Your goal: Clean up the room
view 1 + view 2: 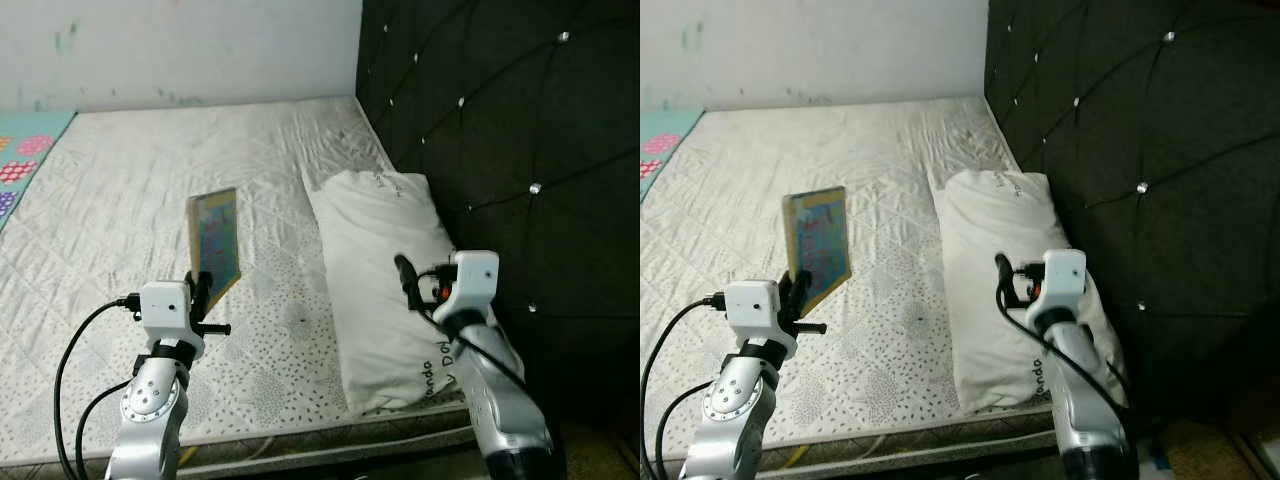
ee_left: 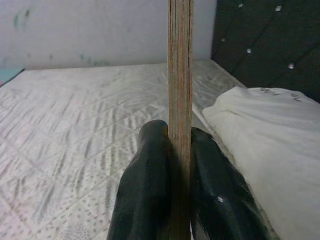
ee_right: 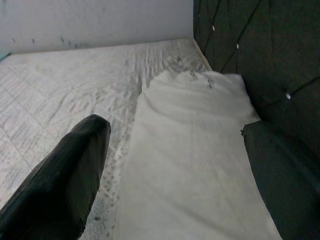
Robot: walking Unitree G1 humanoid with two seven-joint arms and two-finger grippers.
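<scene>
Left gripper [image 2: 180, 150] clamped on one book [image 1: 216, 243]; right gripper [image 3: 175, 165] spread wide, holding nothing.

Count: one book, one white pillow [image 1: 385, 270], one bare quilted mattress [image 1: 130, 200], two grippers. The book is held upright, clear above the mattress, just left of the pillow; the left wrist view shows its page edge pinched between both black fingers [image 2: 145, 185]. The pillow lies along the dark tufted headboard [image 1: 520, 130]. The right gripper hovers over the pillow's near half. One patterned mat [image 1: 25, 150] at far left.
</scene>
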